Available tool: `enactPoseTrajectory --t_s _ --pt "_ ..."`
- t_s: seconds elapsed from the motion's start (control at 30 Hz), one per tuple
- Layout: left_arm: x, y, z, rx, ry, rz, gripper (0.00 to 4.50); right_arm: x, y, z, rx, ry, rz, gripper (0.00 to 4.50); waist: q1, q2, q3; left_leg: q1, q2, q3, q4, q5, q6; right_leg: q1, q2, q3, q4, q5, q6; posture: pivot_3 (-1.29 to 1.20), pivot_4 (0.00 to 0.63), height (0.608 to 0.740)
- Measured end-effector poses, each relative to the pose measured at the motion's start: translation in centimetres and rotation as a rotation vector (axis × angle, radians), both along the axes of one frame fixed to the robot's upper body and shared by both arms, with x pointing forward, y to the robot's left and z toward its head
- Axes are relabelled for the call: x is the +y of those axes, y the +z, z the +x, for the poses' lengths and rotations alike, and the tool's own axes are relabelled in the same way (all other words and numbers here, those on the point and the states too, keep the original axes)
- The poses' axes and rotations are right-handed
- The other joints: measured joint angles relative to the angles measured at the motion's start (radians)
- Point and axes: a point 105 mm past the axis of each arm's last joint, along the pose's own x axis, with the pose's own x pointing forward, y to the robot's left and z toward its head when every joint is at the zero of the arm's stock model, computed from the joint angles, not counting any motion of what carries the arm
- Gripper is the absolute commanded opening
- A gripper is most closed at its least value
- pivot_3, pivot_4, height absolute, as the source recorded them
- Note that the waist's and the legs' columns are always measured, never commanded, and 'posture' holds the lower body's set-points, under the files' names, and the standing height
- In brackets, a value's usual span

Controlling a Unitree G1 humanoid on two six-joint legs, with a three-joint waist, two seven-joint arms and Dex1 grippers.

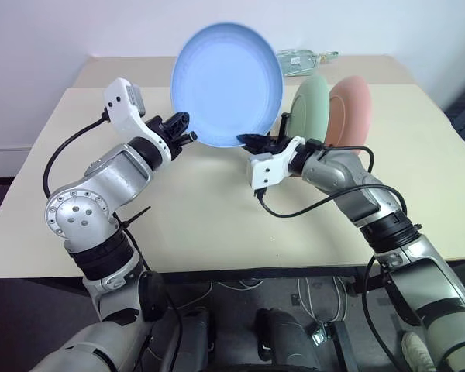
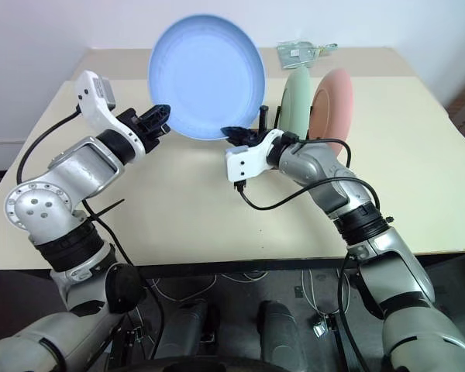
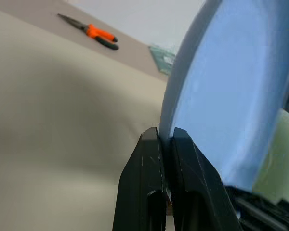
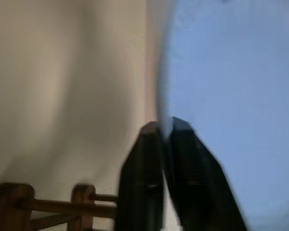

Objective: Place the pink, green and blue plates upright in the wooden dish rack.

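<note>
Plates racked: we count two, green plate (image 1: pixel 311 108) and pink plate (image 1: pixel 350 112), upright upper right in the rack (image 4: pixel 48 204).
Left: blue plate (image 1: pixel 226 84), raised upper centre.
Grip: left gripper (image 1: pixel 187 129) and right gripper (image 1: pixel 246 140) both pinch its rim.

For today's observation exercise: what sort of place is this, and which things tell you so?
Probably a lab or workshop test bench, not a kitchen: a bare beige table against a plain white wall, with orange-handled pliers lying out.
</note>
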Motion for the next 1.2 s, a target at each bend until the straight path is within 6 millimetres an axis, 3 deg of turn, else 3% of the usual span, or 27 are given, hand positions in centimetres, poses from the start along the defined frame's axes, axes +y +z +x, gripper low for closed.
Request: enactPoseTrajectory --t_s 0.03,0.17,0.2,0.3,0.37,0.47,0.57,0.67,0.73,0.83,0.93,1.2 --pt "0.0 0.1 0.2 -0.005 0.011 -0.008 0.0 0.0 0.0 0.0 -0.004 -0.002 -0.002 0.05 0.001 0.0 0.0 0.0 0.0 0.0 0.0 0.0 0.0 0.0 0.0 0.0 0.0 0.0 0.0 0.0 0.15 0.74" --pt "1.0 1.8 1.1 -0.079 0.091 -0.164 1.48 0.3 0.4 -0.2 -0.027 0.01 0.007 0.0 0.0 0.0 0.0 0.0 0.0 0.0 0.0 0.0 -0.001 0.0 0.001 -0.001 -0.001 0.0 0.0 0.0 0.15 0.74" --pt "2.2 2.7 1.5 -0.112 0.148 -0.21 1.93 0.2 0.5 -0.2 -0.031 0.009 0.013 0.0 0.0 0.0 0.0 0.0 0.0 0.0 0.0 0.001 -0.001 0.0 0.001 -0.001 0.0 0.0 0.0 0.0 0.15 0.74" --pt "9.7 5.2 1.5 -0.23 0.47 -0.241 3.39 -0.2 1.5 -0.1 -0.037 -0.005 0.062 0.0 -0.013 0.0 0.0 0.003 0.001 0.002 -0.003 0.001 -0.002 0.0 0.002 0.0 0.0 0.0 0.0 0.0 0.15 0.74" --pt "13.9 5.1 0.8 -0.264 0.639 -0.145 3.39 -0.8 2.6 0.0 -0.021 -0.017 0.134 0.0 -0.021 0.0 0.0 0.003 0.001 0.002 -0.004 0.001 -0.002 0.001 0.003 0.0 0.0 0.0 0.0 0.0 0.15 0.74" --pt "15.9 2.7 0.8 -0.236 0.69 0.086 3.39 -0.4 4.9 -0.5 0.074 0.031 0.347 0.0 -0.023 0.0 0.0 0.003 0.002 0.002 -0.003 0.001 -0.002 0.001 0.003 0.0 0.0 0.0 0.0 0.0 0.15 0.74" --pt "13.6 -1.5 1.4 -0.176 0.536 0.378 3.39 0.9 7.9 -2.1 0.263 0.164 0.623 0.0 -0.017 0.0 0.0 0.003 0.002 0.0 -0.003 0.001 -0.001 0.003 0.002 -0.001 0.001 0.0 0.0 0.0 0.15 0.74" --pt "9.8 -6.1 1.6 -0.108 0.33 0.484 3.39 0.9 11.2 -3.4 0.467 0.284 0.886 0.0 -0.007 0.0 0.0 0.003 0.001 -0.001 -0.002 -0.001 0.0 0.003 -0.003 -0.001 0.0 0.0 -0.001 0.0 0.15 0.74" --pt "7.5 -8.0 1.0 -0.115 0.208 0.538 3.39 0.2 12.2 -3.9 0.65 0.332 1.058 0.0 -0.007 0.0 0.0 0.003 0.001 -0.001 -0.003 -0.001 0.0 0.002 -0.006 -0.001 0.0 0.0 -0.001 0.0 0.15 0.74" --pt "4.2 -9.0 -0.5 -0.191 0.025 0.572 3.39 -1.0 11.5 -2.9 0.887 0.284 1.26 0.0 -0.013 0.001 0.0 0.002 0.001 0.0 -0.005 -0.003 0.0 -0.001 -0.008 -0.001 0.0 -0.001 -0.003 0.0 0.15 0.74" --pt "2.0 -10.1 -1.9 -0.227 -0.119 0.576 3.39 -1.7 10.4 -2.4 1.025 0.219 1.345 0.0 -0.026 0.003 -0.001 -0.001 0.001 0.0 -0.007 -0.002 0.002 -0.005 -0.008 0.0 0.0 -0.002 -0.006 0.0 0.15 0.74" --pt "1.0 -10.8 -2.7 -0.232 -0.205 0.585 3.39 -1.9 8.9 -2.1 1.144 0.144 1.37 0.0 -0.028 0.004 -0.001 -0.003 0.001 0.001 -0.008 -0.003 0.005 -0.01 -0.007 -0.001 0.003 -0.001 -0.005 0.0 0.15 0.74"
